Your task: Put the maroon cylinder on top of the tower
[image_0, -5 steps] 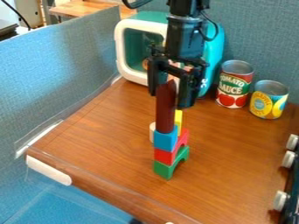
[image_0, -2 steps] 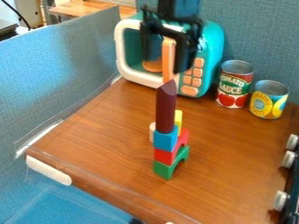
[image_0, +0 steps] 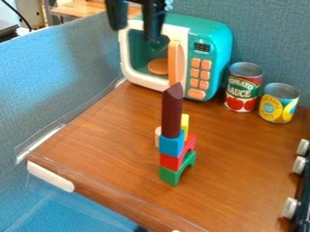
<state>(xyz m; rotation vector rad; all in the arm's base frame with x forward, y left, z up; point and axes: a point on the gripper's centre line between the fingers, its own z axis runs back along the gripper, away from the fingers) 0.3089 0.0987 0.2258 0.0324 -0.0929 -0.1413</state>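
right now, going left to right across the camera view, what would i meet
White edge strip → tower of blocks topped by the maroon cylinder → red-labelled can → yellow-labelled can.

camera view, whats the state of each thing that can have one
maroon cylinder: upright, on the tower's top blue block
tower: standing, blue over red over green
gripper: open, jaws apart, cylinder released
toy microwave door: looks closed
red can: upright
yellow can: upright
white knobs: setting can't be told
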